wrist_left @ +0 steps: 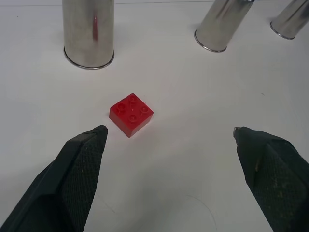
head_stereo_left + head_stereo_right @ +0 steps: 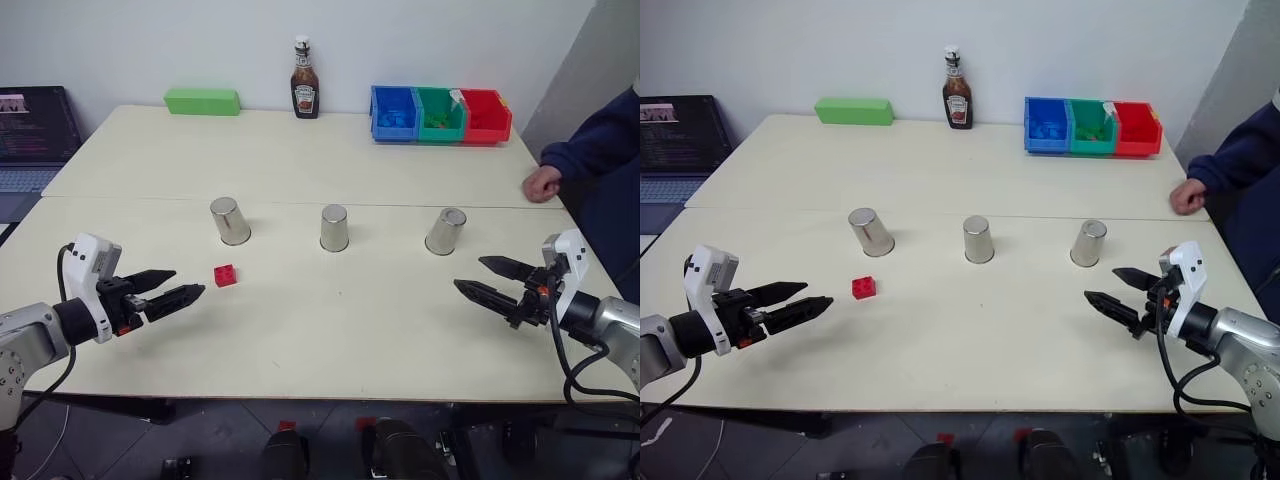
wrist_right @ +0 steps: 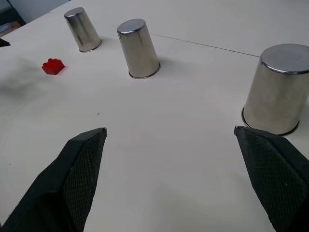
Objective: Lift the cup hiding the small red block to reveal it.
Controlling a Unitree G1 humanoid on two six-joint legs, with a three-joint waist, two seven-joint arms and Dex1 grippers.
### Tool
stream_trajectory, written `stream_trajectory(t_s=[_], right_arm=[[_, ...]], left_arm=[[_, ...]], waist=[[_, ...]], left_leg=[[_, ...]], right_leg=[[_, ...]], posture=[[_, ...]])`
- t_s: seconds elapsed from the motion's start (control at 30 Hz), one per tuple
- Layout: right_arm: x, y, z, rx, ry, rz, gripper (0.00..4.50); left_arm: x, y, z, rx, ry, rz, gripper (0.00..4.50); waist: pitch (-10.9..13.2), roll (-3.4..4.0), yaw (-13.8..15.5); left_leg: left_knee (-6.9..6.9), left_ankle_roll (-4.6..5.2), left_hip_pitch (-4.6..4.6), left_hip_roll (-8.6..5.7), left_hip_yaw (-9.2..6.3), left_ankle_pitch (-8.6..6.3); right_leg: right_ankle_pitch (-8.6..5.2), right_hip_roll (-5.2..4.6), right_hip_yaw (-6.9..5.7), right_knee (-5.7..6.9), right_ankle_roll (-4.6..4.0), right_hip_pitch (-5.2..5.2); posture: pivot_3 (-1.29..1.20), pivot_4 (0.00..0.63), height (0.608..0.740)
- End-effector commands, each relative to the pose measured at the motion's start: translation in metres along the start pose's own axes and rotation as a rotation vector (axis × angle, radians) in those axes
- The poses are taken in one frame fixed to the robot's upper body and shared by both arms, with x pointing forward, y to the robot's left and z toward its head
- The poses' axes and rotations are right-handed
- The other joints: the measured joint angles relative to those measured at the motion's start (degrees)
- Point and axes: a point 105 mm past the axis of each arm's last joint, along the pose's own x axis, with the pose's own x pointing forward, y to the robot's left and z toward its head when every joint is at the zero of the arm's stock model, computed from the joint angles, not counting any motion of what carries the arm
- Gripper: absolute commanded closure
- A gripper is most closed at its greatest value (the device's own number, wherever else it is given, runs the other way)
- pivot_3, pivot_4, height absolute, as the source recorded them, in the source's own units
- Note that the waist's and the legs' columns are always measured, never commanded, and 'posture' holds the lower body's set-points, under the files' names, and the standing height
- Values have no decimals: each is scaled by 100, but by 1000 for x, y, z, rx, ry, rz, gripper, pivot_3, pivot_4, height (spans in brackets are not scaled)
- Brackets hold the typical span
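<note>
Three silver cups stand upside down in a row across the table: left (image 2: 230,221), middle (image 2: 334,228) and right (image 2: 446,231). The small red block (image 2: 226,275) lies uncovered on the tabletop, just in front of the left cup (image 1: 89,34). My left gripper (image 2: 189,282) hovers open a short way to the block's left, pointing at it; the block (image 1: 131,114) sits just beyond its fingertips. My right gripper (image 2: 468,273) is open in front of the right cup (image 3: 277,92), with nothing between its fingers.
At the back of the table (image 2: 300,340) are a green block (image 2: 202,101), a brown sauce bottle (image 2: 305,80) and blue (image 2: 394,113), green (image 2: 440,114) and red (image 2: 485,116) bins. A laptop (image 2: 35,135) sits far left. A person's hand (image 2: 543,183) rests at the right edge.
</note>
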Motion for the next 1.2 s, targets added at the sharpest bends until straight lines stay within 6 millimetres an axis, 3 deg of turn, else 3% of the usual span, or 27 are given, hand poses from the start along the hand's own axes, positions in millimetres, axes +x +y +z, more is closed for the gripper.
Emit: stream_trajectory(t_s=[0.03, 1.2], right_arm=[[-2, 2, 12, -37, -27, 13, 0], [-3, 2, 11, -35, -33, 10, 0]], left_arm=[[-6, -2, 13, 57, -32, 4, 62], [-6, 1, 15, 53, -30, -11, 62]], waist=[[0, 0, 0], [0, 0, 0]], left_leg=[[0, 0, 0, 0, 0, 0], [0, 0, 0, 0, 0, 0]], right_leg=[[0, 0, 0, 0, 0, 0], [0, 0, 0, 1, 0, 0]], posture=[[0, 150, 740], [0, 150, 740]])
